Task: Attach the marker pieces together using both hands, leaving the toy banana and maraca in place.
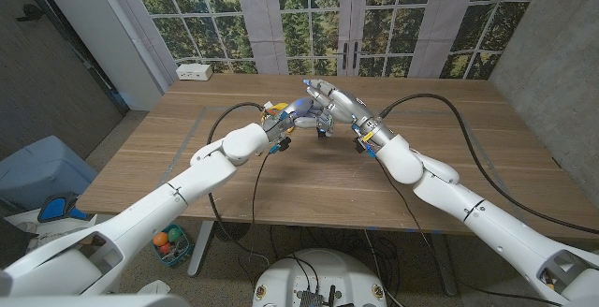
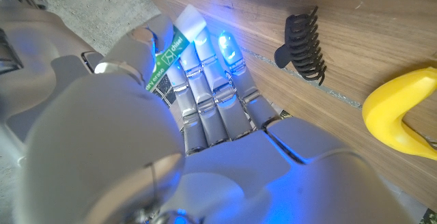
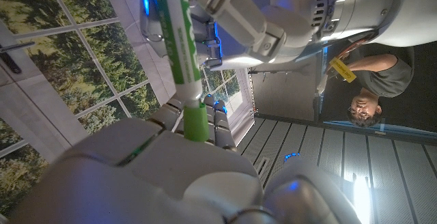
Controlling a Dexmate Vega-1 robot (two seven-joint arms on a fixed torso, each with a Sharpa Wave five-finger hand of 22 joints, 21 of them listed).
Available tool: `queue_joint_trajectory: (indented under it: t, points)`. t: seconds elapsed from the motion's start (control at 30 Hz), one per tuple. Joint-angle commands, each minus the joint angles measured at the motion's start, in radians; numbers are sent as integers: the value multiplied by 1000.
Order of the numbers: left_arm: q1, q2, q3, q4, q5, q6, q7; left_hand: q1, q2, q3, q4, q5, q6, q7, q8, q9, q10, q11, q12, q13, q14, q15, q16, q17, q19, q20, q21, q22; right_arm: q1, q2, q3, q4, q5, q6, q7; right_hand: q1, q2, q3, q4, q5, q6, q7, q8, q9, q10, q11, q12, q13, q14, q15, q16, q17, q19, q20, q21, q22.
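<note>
Both hands meet above the middle of the wooden table (image 1: 440, 134). My left hand (image 1: 284, 120) grips the marker body (image 2: 166, 59), whose green "dry erase" label shows between its curled fingers (image 2: 205, 53). In the right wrist view the white and green marker body (image 3: 172, 39) runs from my left hand (image 3: 252, 26) down to the green cap (image 3: 196, 120). That cap sits between the open fingers of my right hand (image 3: 171, 162). Cap and body stand in one line, end to end. My right hand (image 1: 329, 104) is right beside the left one. The yellow toy banana (image 2: 399, 115) lies on the wood nearby.
A black claw hair clip (image 2: 304, 43) lies on the table close to the banana. A white power strip (image 1: 195, 71) sits at the far left corner. A blue bin (image 1: 42, 171) stands on the floor to the left. A person (image 3: 372, 80) shows in the background.
</note>
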Motion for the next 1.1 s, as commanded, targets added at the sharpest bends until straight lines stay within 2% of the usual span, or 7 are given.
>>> queue_joint_trajectory:
  t: [0.03, 0.17, 0.37, 0.5, 0.53, 0.67, 1.1]
  points:
    - [-21, 8, 12, -15, -10, 51, -26, 17, 6, 180, 176, 8, 14, 2, -4, -5, 147, -135, 0, 560, 73, -92, 4, 11, -8, -72, 13, 2, -20, -9, 5, -45, -44, -74, -9, -24, 60, 0, 0, 5, 76, 2, 19, 0, 58, -9, 14, -2, -11, 17, 0, -13, -25, -1, -15, 3]
    - [-31, 18, 21, -25, 0, 85, -33, 19, 5, 179, 176, 8, 9, -6, -4, -4, 148, -135, -1, 558, 72, -92, 3, 11, -10, -72, 17, 3, -24, -20, -1, -72, -68, -126, 11, -31, 60, -2, 2, 6, 67, -7, 8, 0, 47, -18, 2, -3, -41, 21, -8, -18, -51, -5, -25, 4]
    - [-59, 31, 38, -41, 13, 134, -65, 25, 3, 175, 175, 9, 14, 8, 9, 8, 144, -135, -8, 551, 70, -92, 0, 7, -14, -70, 26, 4, -23, -30, -7, -84, -41, -156, 39, -39, 56, -10, 5, 8, -3, 20, -23, 0, -20, 15, -26, -4, -53, -12, -5, -30, -39, -16, -18, 5]
    - [-72, 37, 51, -51, 44, 154, -62, 31, 4, 172, 174, 8, 12, 14, 8, 5, 145, -134, -12, 546, 69, -92, -1, 3, -15, -69, 33, 5, -29, -46, -7, -111, -27, -202, 77, -39, 57, -13, 5, 11, -50, 22, -29, 1, -66, 16, -36, -6, -80, -13, -15, -40, -46, -20, -21, 5]
    - [-73, 37, 53, -52, 49, 154, -61, 32, 3, 171, 174, 8, 15, 15, 11, 7, 147, -134, -13, 544, 71, -93, -1, 3, -17, -69, 34, 5, -30, -44, -7, -107, -25, -198, 68, -39, 58, -16, 5, 15, -88, 19, -32, 1, -102, 20, -36, -7, -108, 5, -21, -49, -66, -10, -27, 5]
    - [-72, 37, 53, -56, 54, 154, -54, 36, 1, 168, 173, 7, 26, 25, 10, -3, 155, -133, -12, 542, 72, -93, -1, 0, -14, -69, 41, 5, -30, -57, -8, -122, -12, -211, 85, -42, 59, -22, 7, 20, -143, 23, -33, 1, -150, 19, -37, -8, -125, 20, -18, -60, -83, -3, -30, 5]
    - [-43, 39, 39, -66, 63, 116, -18, 52, -12, 156, 168, 5, 62, 30, 0, -48, 170, -132, -25, 522, 80, -93, -5, -27, -15, -69, 62, 5, -27, -69, -13, -110, -20, -159, 57, -43, 58, -27, 8, 24, -143, 21, -23, 0, -163, 15, -31, -9, -121, 30, -10, -69, -85, 2, -27, 5]
